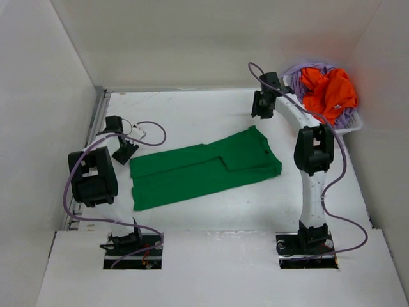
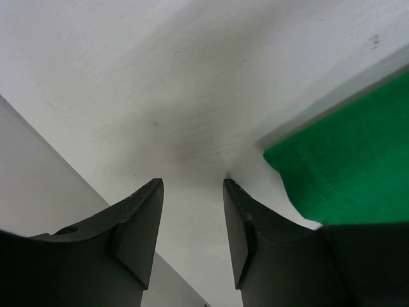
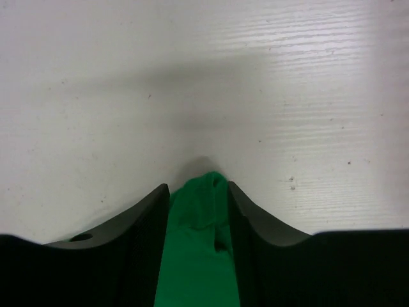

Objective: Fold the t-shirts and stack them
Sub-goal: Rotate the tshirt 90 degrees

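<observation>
The green t-shirt [image 1: 204, 169] lies flat on the table, folded lengthwise into a long strip. My left gripper [image 1: 126, 152] is open and empty just off the strip's left end. In the left wrist view my left gripper [image 2: 193, 182] is over bare table, with the green cloth [image 2: 345, 160] to its right. My right gripper [image 1: 259, 114] is at the shirt's far right corner. In the right wrist view my right gripper [image 3: 199, 185] has its jaws apart, with a bunched tip of green cloth [image 3: 195, 256] between them. The orange shirt [image 1: 329, 89] and lavender shirt [image 1: 301, 70] are in the basket.
The white mesh basket [image 1: 355, 123] stands at the back right corner, beside my right arm. White walls enclose the table at the left, back and right. A metal rail [image 1: 96, 128] runs along the left edge.
</observation>
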Tool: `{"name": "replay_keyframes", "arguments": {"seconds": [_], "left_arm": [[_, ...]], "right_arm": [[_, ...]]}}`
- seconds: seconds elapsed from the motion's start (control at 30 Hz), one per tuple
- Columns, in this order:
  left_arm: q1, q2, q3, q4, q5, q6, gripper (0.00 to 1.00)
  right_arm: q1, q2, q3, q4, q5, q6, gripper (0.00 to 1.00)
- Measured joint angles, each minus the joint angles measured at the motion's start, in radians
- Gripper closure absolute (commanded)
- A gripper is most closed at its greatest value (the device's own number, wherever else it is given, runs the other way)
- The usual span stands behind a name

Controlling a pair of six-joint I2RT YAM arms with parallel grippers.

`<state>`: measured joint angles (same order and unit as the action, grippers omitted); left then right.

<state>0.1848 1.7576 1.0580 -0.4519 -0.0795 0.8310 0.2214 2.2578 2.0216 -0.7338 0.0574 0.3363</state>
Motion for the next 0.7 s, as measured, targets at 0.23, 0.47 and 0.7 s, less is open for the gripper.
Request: {"name": "replay_keyframes", "arguments": {"seconds": [0.23,0.47,0.7], "left_arm": [[-0.011,0.0,0.011,-0.021,0.013,-0.022,0.51],[-0.021,0.0,0.011,-0.023,0.016,-0.032,0.51],[-0.024,0.0,0.011,-0.022,0.025,-0.032,0.52]], "right_arm": [[-0.006,-0.257,-0.409,0.061,0.026,0.033,0.54],[0.081,-0.531,-0.738,0.116,0.039,0.134,0.57],[0.126,-0.535,-0.881,0.168,0.047,0.218,0.57]]}}
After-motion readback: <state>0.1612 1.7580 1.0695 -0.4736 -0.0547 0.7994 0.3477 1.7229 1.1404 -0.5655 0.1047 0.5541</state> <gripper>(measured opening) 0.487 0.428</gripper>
